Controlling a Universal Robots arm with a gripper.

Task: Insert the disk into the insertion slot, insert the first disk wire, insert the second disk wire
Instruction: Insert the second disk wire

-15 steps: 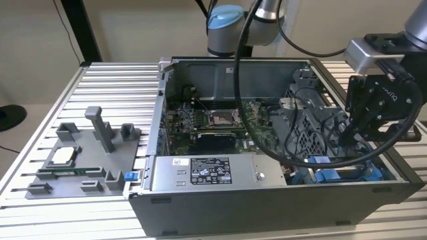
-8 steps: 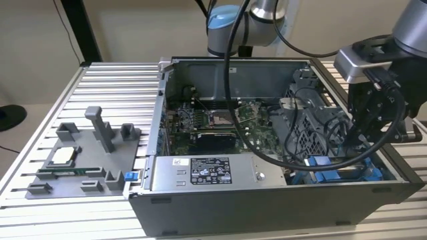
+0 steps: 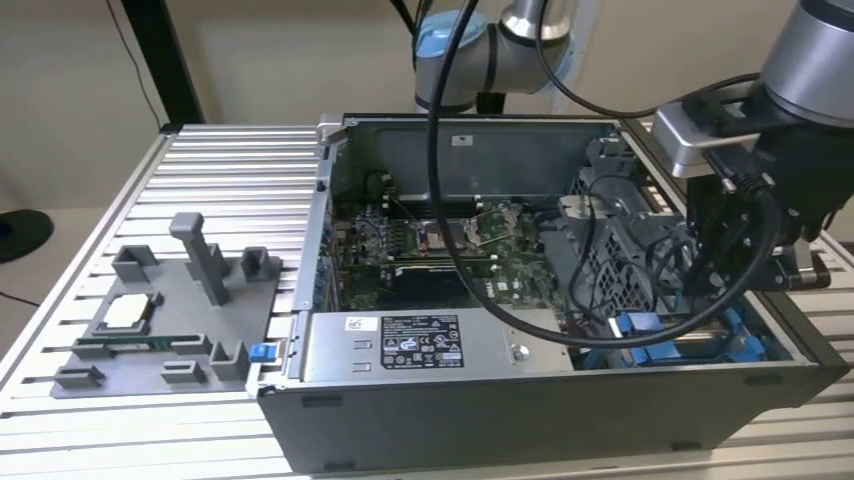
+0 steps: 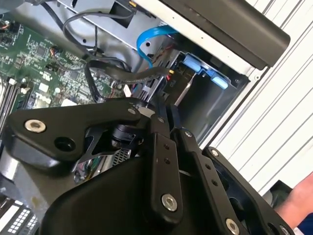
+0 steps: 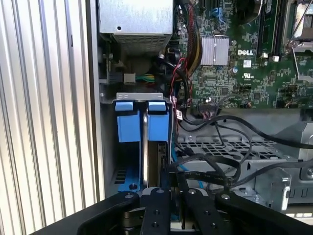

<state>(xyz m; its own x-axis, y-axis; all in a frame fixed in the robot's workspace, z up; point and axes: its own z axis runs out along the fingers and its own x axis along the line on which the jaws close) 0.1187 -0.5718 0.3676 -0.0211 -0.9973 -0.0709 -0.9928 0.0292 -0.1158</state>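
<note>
1. The disk (image 5: 146, 147) stands on edge in the insertion slot (image 5: 126, 161), in the corner of the computer case (image 3: 534, 420) nearest the exterior view's right; its two bright blue tabs (image 5: 142, 121) sit side by side at the slot's mouth, close under a thin metal bracket (image 5: 132, 97).
2. The gripper (image 5: 168, 193) hangs beside the disk, on the cable side of the slot; in both wrist views the jaws look drawn close together, almost touching, but whether they pinch anything I cannot tell.
3. On one side the slot runs tight along the case wall (image 5: 94, 122); on the other a bundle of black cables (image 5: 220, 161) crowds it, lying across a perforated metal cage (image 5: 230, 147).
4. A blue cable (image 4: 146, 41) loops just beyond the slot.
5. Beyond the bracket sits the power supply box (image 5: 134, 19); the green circuit board (image 5: 244, 63) spreads out beside it.
6. Outside the case wall the ribbed tabltop (image 5: 44, 122) lies bare; a grey holder tray (image 3: 174, 320) rests well apart, toward the exterior view's left.
</note>
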